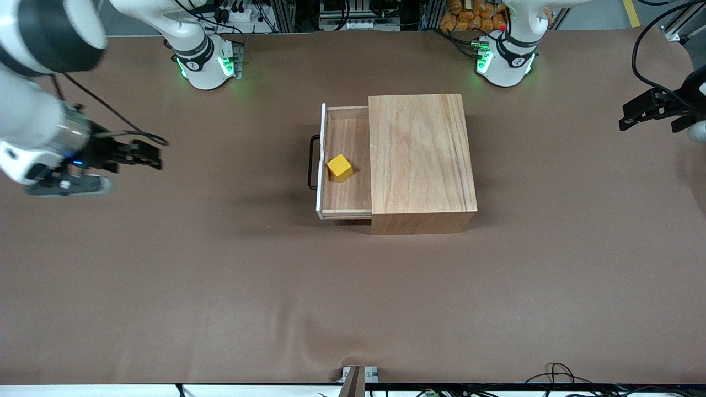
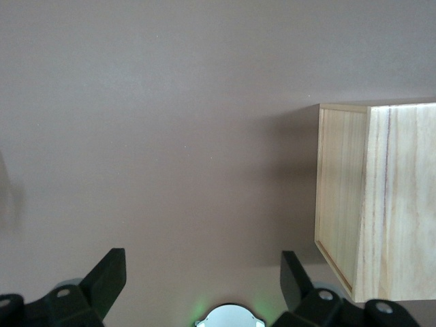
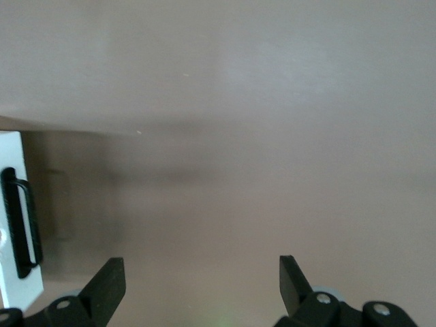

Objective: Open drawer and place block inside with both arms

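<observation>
Your small yellow cube block [image 1: 340, 167] already sits in the pulled-out light-wood drawer [image 1: 346, 193], so little remains. Both grippers are wide open and empty: right gripper [image 1: 144, 155] at nine o'clock of the large wooden box [image 1: 422, 160], left gripper [image 1: 634, 114] at three. Any careless sweep back could snag the thin black wire handle [image 1: 313, 162].

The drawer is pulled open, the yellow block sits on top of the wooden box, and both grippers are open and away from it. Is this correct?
Not quite. In the front view the block lies inside the open drawer, not on top of the wooden box. The rest holds: the left gripper and right gripper are open and away from it.

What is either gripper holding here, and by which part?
Nothing. The left gripper and right gripper are open over bare table; the block lies in the open drawer.
</observation>
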